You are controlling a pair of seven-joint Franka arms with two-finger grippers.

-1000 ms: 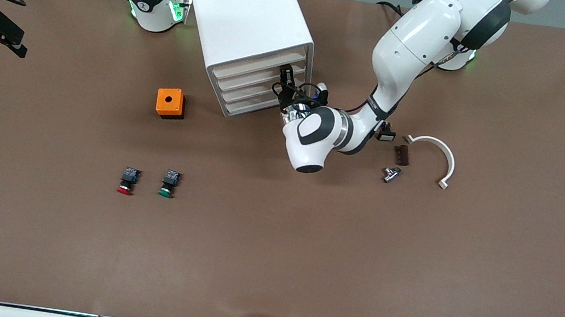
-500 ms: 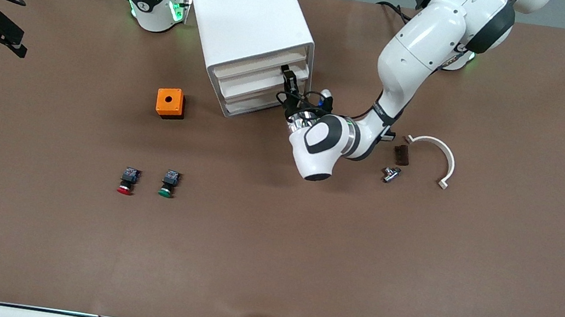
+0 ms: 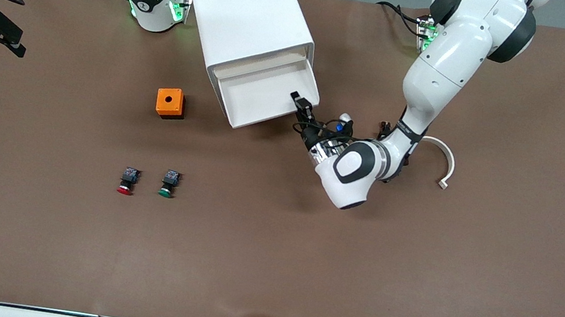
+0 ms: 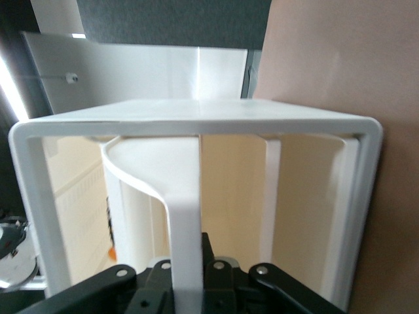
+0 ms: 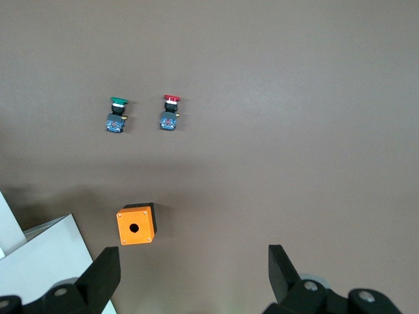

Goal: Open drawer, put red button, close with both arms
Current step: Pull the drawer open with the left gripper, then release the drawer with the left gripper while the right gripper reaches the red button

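Note:
The white cabinet's top drawer (image 3: 264, 95) stands pulled out, and nothing lies in it. My left gripper (image 3: 302, 105) is shut on the drawer's front edge at the corner toward the left arm's end. In the left wrist view the white drawer wall (image 4: 186, 229) runs between the shut black fingers of the left gripper (image 4: 188, 271). The red button (image 3: 127, 181) lies on the table nearer the front camera than the cabinet. It also shows in the right wrist view as the red button (image 5: 170, 111). My right gripper (image 3: 11, 40) waits open, high over the right arm's end of the table (image 5: 194, 275).
A green button (image 3: 168, 184) lies beside the red one. An orange box (image 3: 170, 103) with a hole on top sits between the buttons and the cabinet (image 3: 247, 15). A white curved piece (image 3: 440, 158) lies by the left arm's forearm.
My left gripper has drawn back from the cabinet toward the front camera, gripping the drawer's edge. The top drawer has slid from nearly shut to well out. The right arm has stayed still.

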